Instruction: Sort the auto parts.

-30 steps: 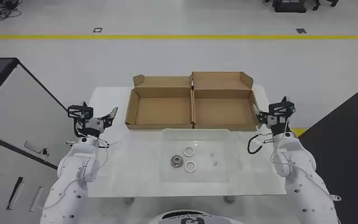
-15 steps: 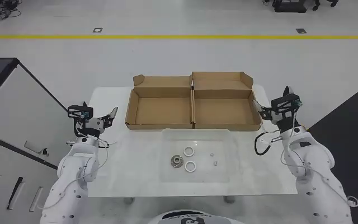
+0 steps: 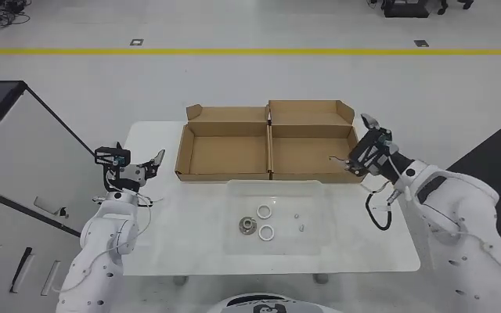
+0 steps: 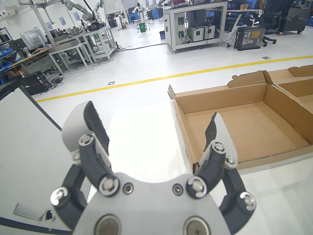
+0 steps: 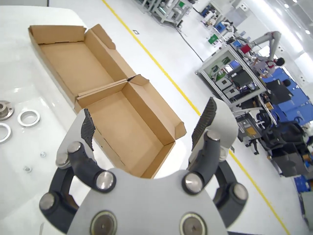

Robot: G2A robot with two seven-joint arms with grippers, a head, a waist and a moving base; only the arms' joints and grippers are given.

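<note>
While the top view takes in the whole table, the left wrist view takes in most of the left cardboard box and just a corner of the right cardboard box. The right wrist view covers both boxes and the parts.

- Cardboard boxes: 2, open, side by side, walls touching.
- Clear tray: 1, just in front of the boxes, holding every part.
- White rings: 2. The second ring lies near the first, farther from the boxes, and is cut off at the right wrist view's edge.
- Metal flange: 1, just beside both rings, likewise cut off in the right wrist view.
- Small fasteners: 2. The second fastener lies near the first. They are possibly nuts, but too small to tell.
- Left gripper: fingers spread apart, above the table's left side, beside the left cardboard box.
- Right gripper: fingers spread apart, above the outer edge of the right cardboard box.
</note>
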